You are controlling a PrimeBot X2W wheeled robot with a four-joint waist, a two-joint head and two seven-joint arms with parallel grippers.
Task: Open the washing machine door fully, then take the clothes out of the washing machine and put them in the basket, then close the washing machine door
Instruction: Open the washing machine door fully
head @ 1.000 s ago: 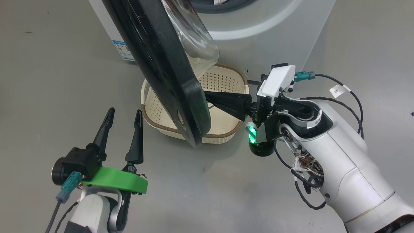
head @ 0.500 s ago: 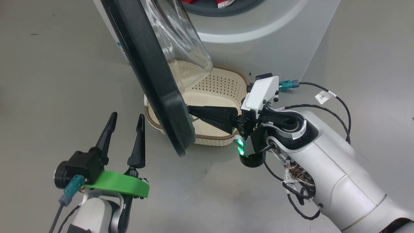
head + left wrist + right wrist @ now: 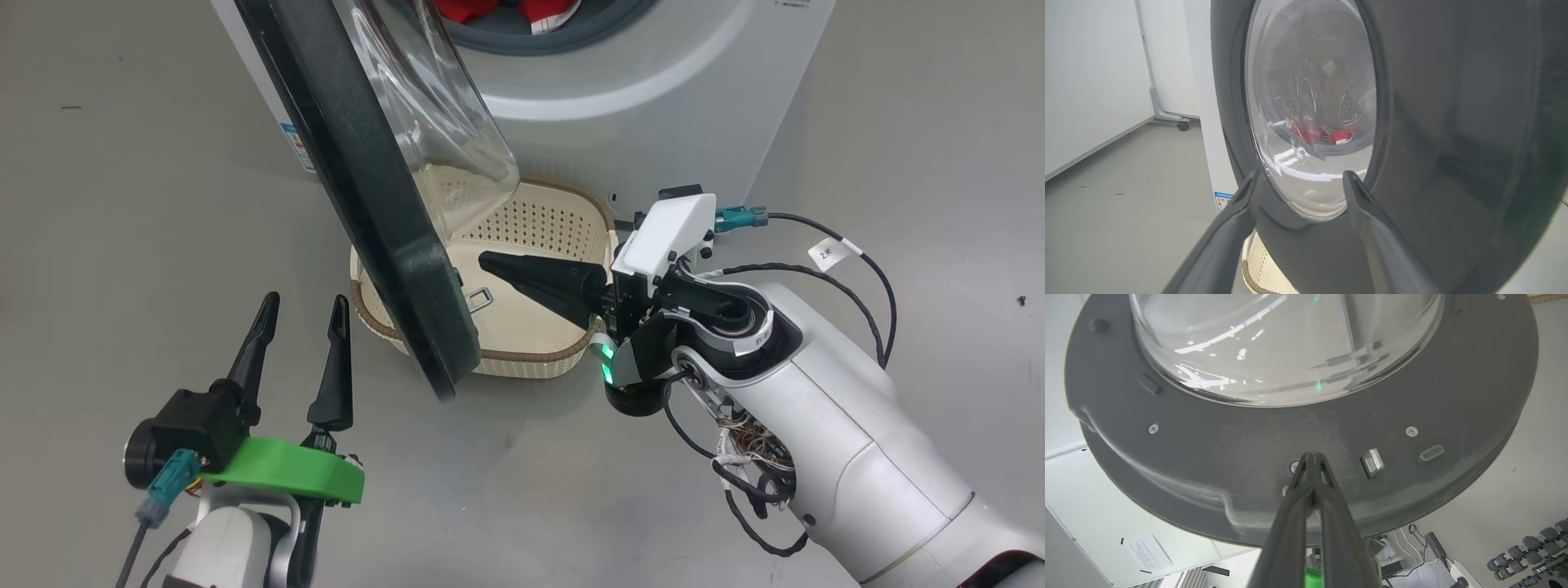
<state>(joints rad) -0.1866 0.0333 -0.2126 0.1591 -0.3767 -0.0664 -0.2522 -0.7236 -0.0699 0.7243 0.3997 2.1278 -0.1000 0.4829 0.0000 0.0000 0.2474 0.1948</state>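
Door (image 3: 359,204) part-open over basket (image 3: 531,357). Right jaws pressed together, tip beside door's inner face: likely pushing, not gripping. Left jaws spread, empty, outside door. Red clothes (image 3: 457,10) inside washer (image 3: 653,90); basket on floor (image 3: 122,245) below, handy for unloading.

The white washing machine (image 3: 653,98) stands with its grey-ringed port uncovered, and the red clothes (image 3: 461,10) with white trim lie in the drum at the port's lower edge. The washing machine door (image 3: 359,188), a round door with a wide glossy black rim and a bulging clear glass bowl (image 3: 424,122), stands partly open, edge-on in the head view and leaning out above the left side of the basket. The cream perforated basket (image 3: 522,357) with its brown woven-look rim sits upright on the floor just in front of the machine.
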